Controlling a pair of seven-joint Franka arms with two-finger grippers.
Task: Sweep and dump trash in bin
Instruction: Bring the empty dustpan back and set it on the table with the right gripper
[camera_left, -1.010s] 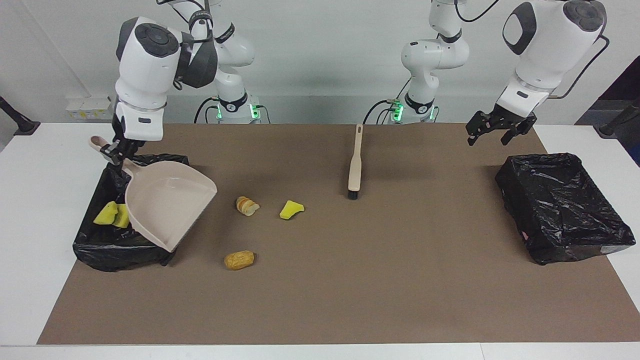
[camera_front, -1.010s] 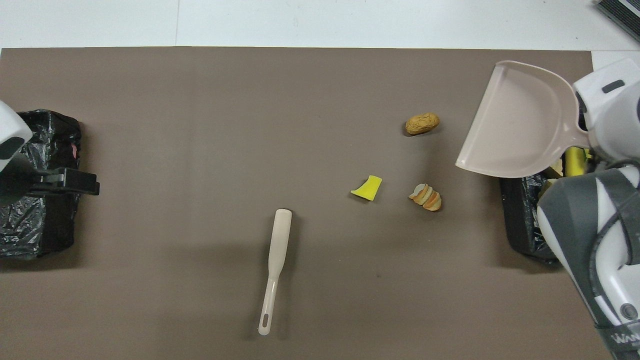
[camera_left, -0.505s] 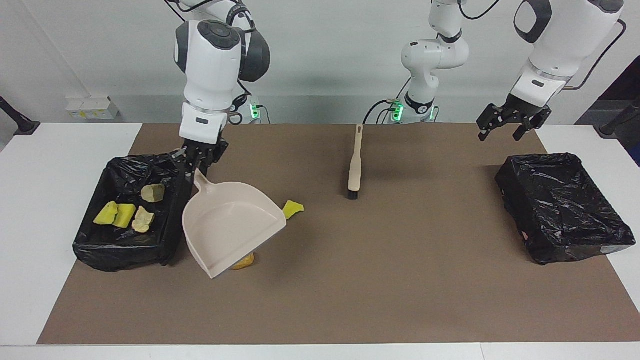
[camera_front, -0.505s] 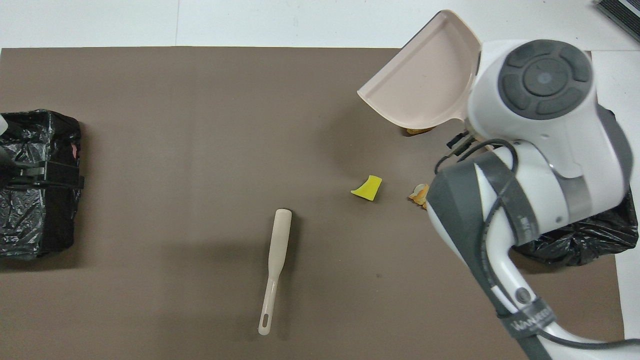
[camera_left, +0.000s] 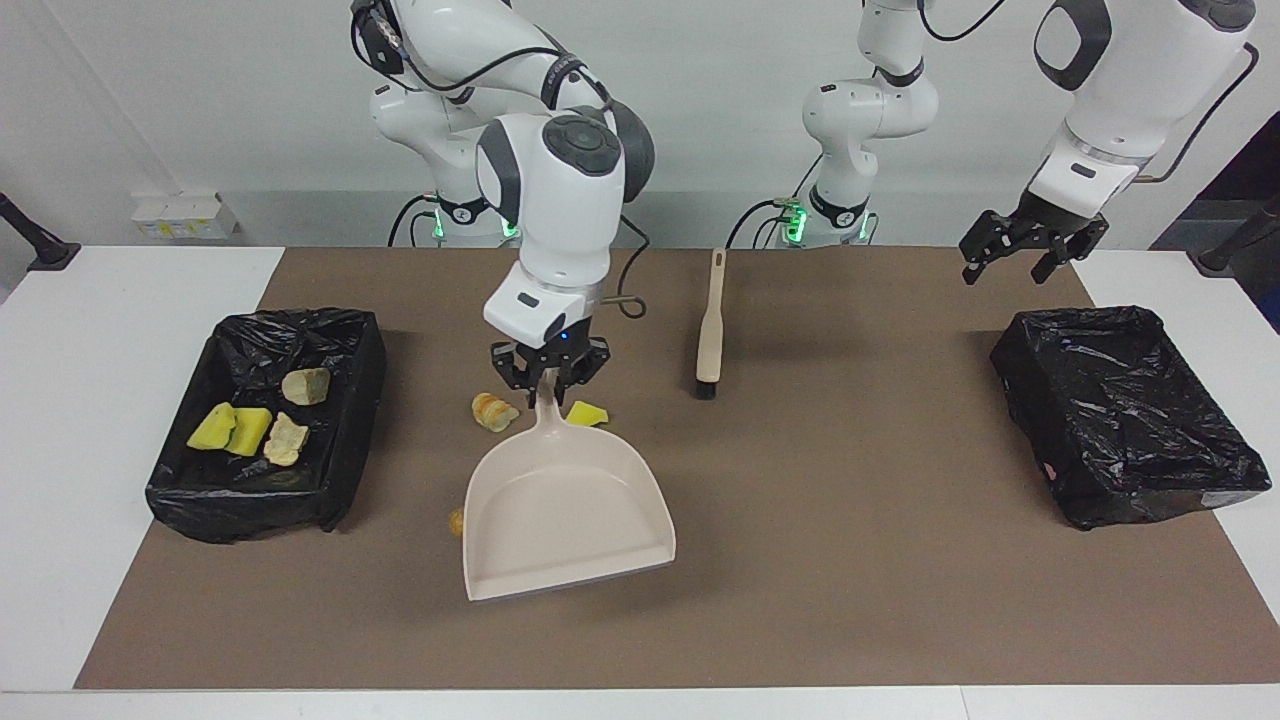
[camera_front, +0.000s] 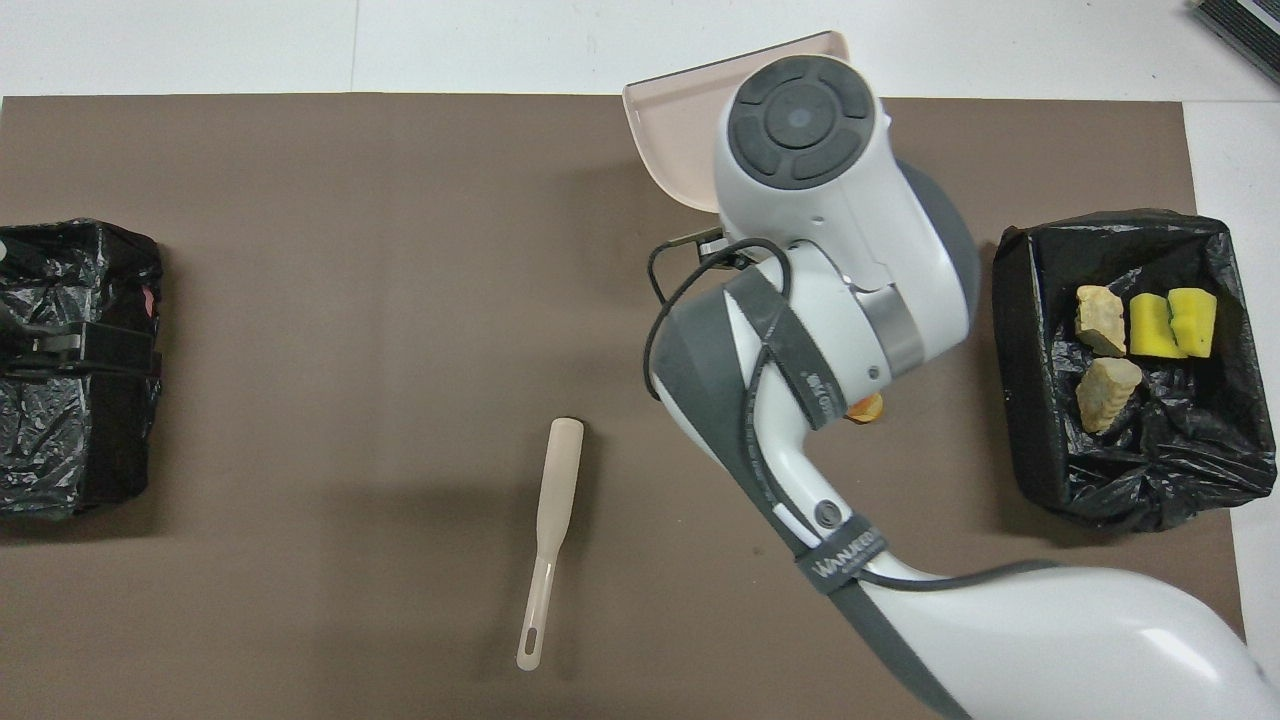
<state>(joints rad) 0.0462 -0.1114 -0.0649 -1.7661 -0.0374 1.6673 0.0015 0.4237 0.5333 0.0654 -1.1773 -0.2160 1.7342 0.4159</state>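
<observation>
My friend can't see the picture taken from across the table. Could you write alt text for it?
The right gripper holds a beige dustpan by its handle over a brown mat, among three loose scraps. A black-lined bin at the right arm's end holds four scraps. A brush lies mid-table, and the left gripper waits, open, above a second bin.

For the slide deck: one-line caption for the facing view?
Right gripper holds the dustpan by its handle above loose trash; left gripper waits.
</observation>
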